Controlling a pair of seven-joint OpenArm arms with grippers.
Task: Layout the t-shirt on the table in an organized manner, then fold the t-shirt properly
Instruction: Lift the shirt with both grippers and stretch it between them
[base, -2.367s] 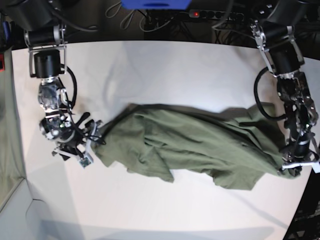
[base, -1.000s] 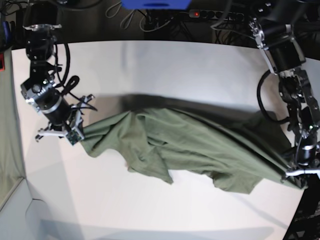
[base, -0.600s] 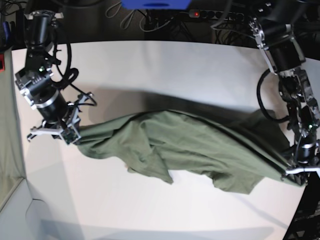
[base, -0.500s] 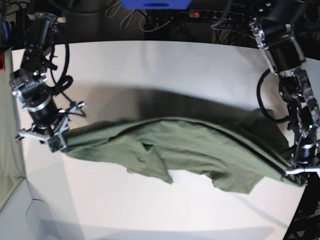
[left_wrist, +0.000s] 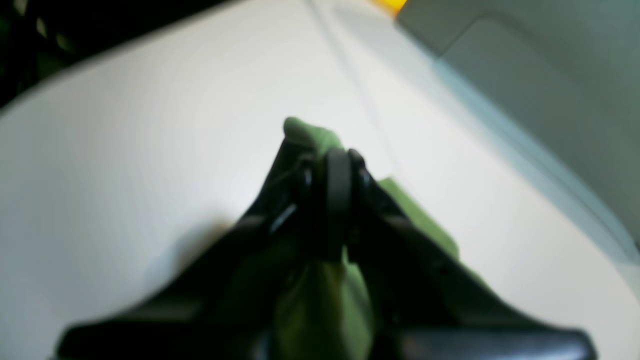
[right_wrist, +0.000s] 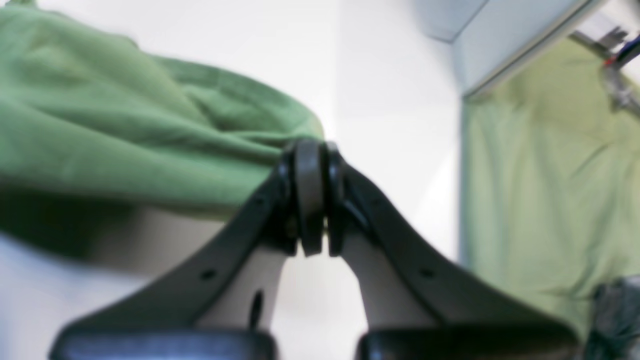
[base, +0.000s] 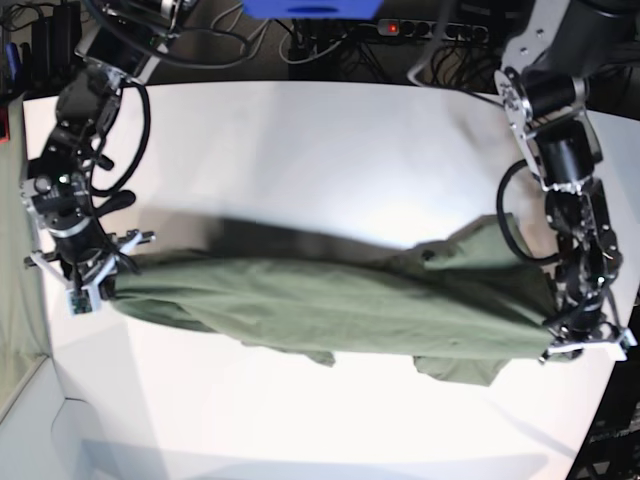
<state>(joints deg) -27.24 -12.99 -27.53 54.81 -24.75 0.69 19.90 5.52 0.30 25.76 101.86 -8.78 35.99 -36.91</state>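
The olive-green t-shirt (base: 330, 310) hangs stretched in a long, narrow band across the white table (base: 320, 150), casting a shadow behind it. At the base view's left end, my right gripper (base: 95, 290) is shut on one end of the cloth. My left gripper (base: 572, 340) is shut on the other end near the table's right edge. In the right wrist view the shut fingertips (right_wrist: 310, 150) pinch the t-shirt (right_wrist: 125, 125). The left wrist view shows my left gripper (left_wrist: 335, 160) closed with green t-shirt (left_wrist: 320, 300) bunched between and under its fingers.
Beyond the table's far edge lies dark floor with cables and a power strip (base: 430, 30). A pale green cloth (right_wrist: 540, 175) hangs past the table's edge beside my right gripper. A grey surface (left_wrist: 540, 75) lies beyond the table edge in the left wrist view.
My right gripper has pulled its end of the t-shirt further left, drawing the crumpled cloth out into a taut band. The left gripper has kept its hold at the right edge.
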